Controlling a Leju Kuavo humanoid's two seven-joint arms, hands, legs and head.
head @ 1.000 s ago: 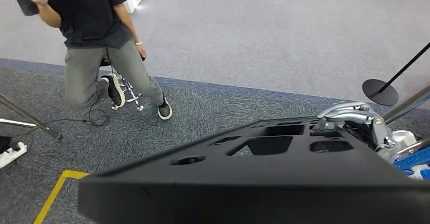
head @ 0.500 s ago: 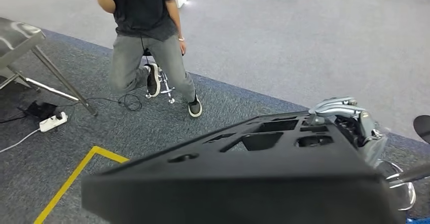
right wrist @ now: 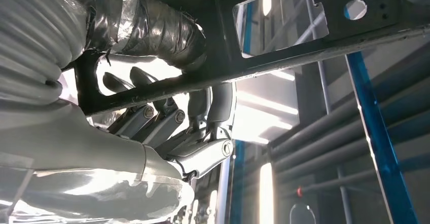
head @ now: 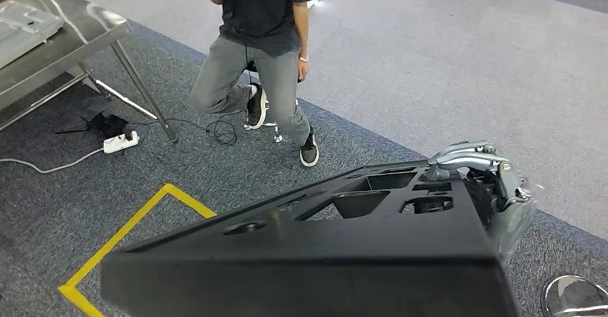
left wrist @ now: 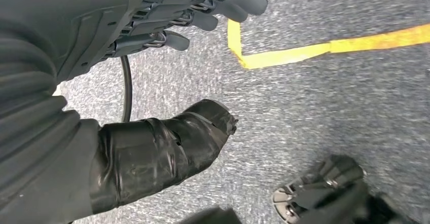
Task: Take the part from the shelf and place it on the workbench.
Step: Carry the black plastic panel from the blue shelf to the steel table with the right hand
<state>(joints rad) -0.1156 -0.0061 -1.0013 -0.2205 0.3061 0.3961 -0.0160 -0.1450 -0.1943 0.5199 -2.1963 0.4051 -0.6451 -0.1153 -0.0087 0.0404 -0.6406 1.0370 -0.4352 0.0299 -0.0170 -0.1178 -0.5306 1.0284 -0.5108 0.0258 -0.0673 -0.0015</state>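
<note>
Part (head: 344,259) carried flat in front of the body, held at its far right edge by the right robot hand (head: 487,181).
Keep it level while turning toward the steel surface (head: 64,41) to the left of the person (head: 262,51). Right wrist view shows fingers (right wrist: 152,117) hooked through the part's edge; left wrist view shows the left robot hand (left wrist: 127,82) spread, holding nothing, above yellow floor tape (left wrist: 304,51).
</note>
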